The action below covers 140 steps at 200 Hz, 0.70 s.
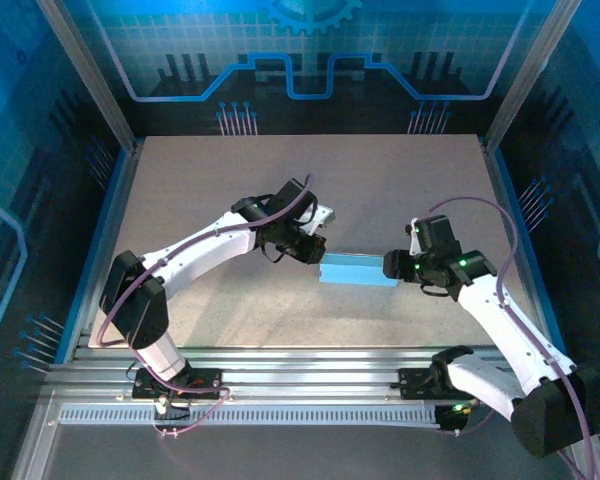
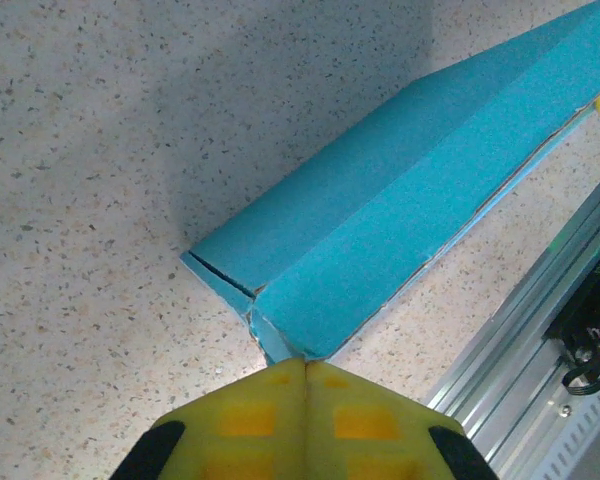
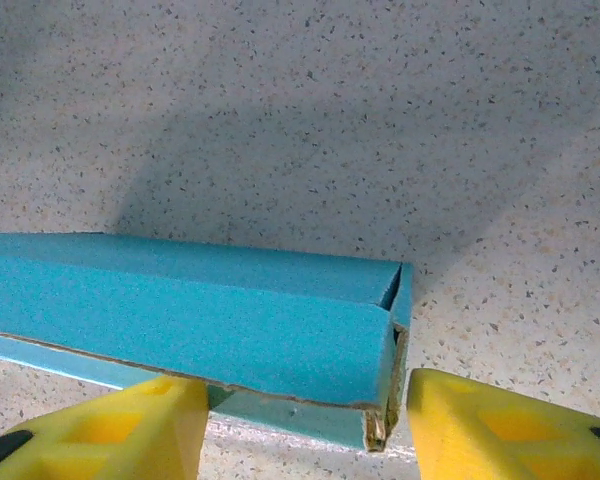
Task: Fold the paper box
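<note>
1. Top external: the light blue thin-cardboard paper box [image 1: 358,270] lies mid-counter [image 1: 230,190], folded into a long box with raised sides. The left pincer [image 1: 318,256] is at one end and the right pincer [image 1: 392,266] at the other.
2. Left wrist: the left pincer is pressed together, its tips against the box's split corner.
3. Right wrist: the right pincer is spread, straddling the far end, which gapes slightly. The step is probably closing the ends, and the next move calls for a gentle, square press there.
</note>
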Available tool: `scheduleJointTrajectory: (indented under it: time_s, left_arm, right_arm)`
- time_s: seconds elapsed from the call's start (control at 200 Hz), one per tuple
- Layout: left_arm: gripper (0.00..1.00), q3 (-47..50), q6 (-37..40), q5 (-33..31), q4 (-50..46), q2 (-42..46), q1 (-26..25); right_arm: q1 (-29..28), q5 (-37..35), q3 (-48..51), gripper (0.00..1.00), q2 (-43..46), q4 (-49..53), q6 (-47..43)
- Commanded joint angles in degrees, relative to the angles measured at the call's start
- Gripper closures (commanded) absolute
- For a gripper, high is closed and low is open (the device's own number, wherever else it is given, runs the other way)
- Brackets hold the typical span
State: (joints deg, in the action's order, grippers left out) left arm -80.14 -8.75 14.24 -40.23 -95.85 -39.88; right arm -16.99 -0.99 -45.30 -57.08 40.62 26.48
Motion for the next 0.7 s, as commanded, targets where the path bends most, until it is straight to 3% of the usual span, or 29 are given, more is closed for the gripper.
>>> scheduleJointTrajectory:
  time_s: [0.0, 0.696]
  left_arm:
    - [1.0, -1.7, -2.3, 3.2, -0.8, -0.6, 0.6]
    - [1.0, -2.2, -8.1, 9.6, 0.9, -2.3, 3.2]
  right_arm:
    - [0.9, 0.5, 1.2, 0.45, -0.3, -0.6, -0.6]
    - [0.9, 1.1, 2.6, 0.52, -1.1, -1.7, -1.1]
